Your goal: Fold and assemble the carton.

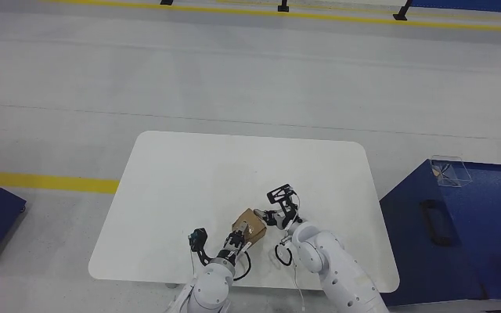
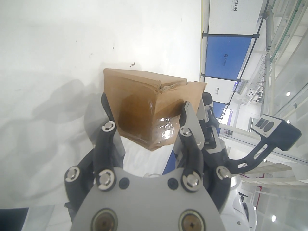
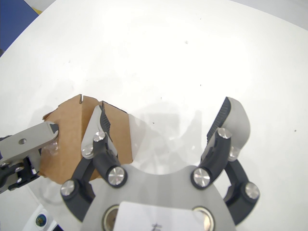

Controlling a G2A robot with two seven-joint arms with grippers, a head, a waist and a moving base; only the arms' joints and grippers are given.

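A small brown carton (image 1: 249,223) sits near the front middle of the white table (image 1: 235,164). My left gripper (image 2: 145,100) is shut on the carton (image 2: 137,102), one finger on each side, and holds it tilted with a taped corner pointing down. From the top view the left gripper (image 1: 237,241) comes at it from the front. My right gripper (image 3: 163,114) is open just to the right of the carton (image 3: 69,126). One of its fingers (image 3: 101,121) lies against the carton's right side, with nothing between the two. The left gripper's finger (image 3: 45,133) presses the far side.
A dark blue cabinet (image 1: 446,227) stands off the table's right edge with a clear plastic bin (image 1: 450,168) on top. Another blue object (image 1: 8,207) sits on the floor at the left. The table's front edge runs close behind both grippers.
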